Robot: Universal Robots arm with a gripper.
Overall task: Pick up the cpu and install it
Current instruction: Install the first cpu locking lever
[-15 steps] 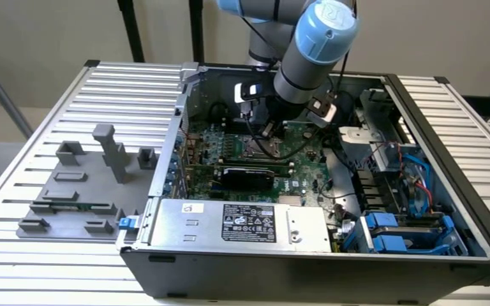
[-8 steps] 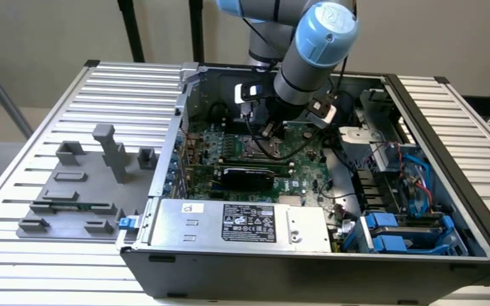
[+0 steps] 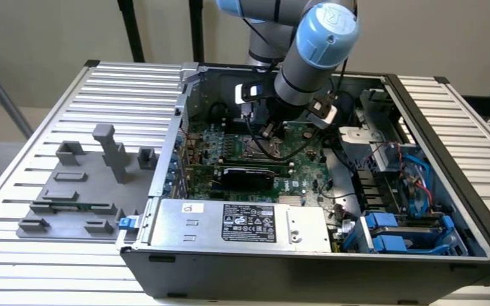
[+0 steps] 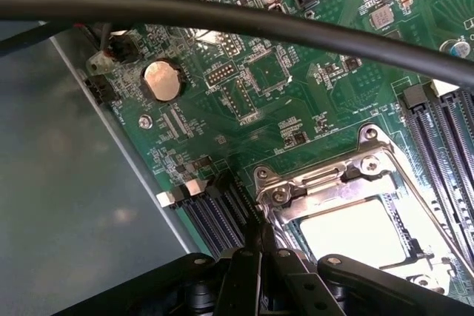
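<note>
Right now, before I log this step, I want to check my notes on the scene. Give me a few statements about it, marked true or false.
1. The end effector is inside the open computer case, over the motherboard. True.
2. The grey fixture block sits inside the case. False: it rests on the slatted table, outside the case, at the exterior view's left.
3. A silvery square, seemingly the cpu, lies within the socket frame. True.
4. The motherboard is blue. False: it is green.

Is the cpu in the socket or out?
In: the cpu lies flat inside the metal socket frame on the motherboard.
</note>
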